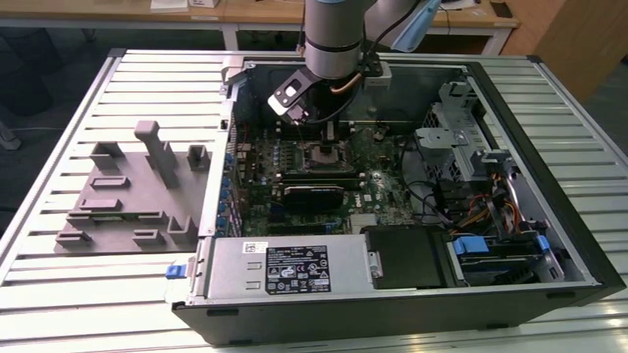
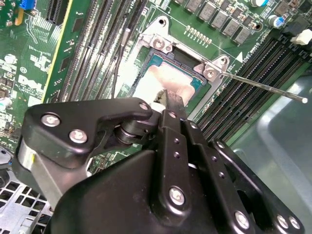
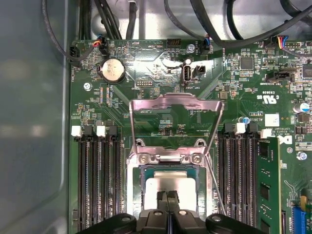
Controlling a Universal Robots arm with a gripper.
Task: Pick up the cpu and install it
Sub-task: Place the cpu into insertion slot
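**Claw clenched above the seated cpu**

The black two-fingered claw has its fingertips pressed together with nothing between them. They are at or just above the top of the cpu, a small flat square chip with a silvery metal lid and a thin dark-green rim. Whether they actually touch it cannot be told. The cpu lies directly under the claw, flat inside the square socket and not lifted.

Judging by its looks, the chip is light, stiff and thin. Its smooth lid is likely slippery, and the underside and the socket contacts are easily damaged. A hold belongs on two opposite rim edges with the chip kept level, never on the lid's face.

Just beyond the claw, the silvery hinged metal load plate stands swung open, and a thin steel lever rod juts out to one side. Black memory slots flank the socket on the green motherboard. Around that is the open black computer case, which lies on a slatted metal worktop near a grey plastic fixture tray.
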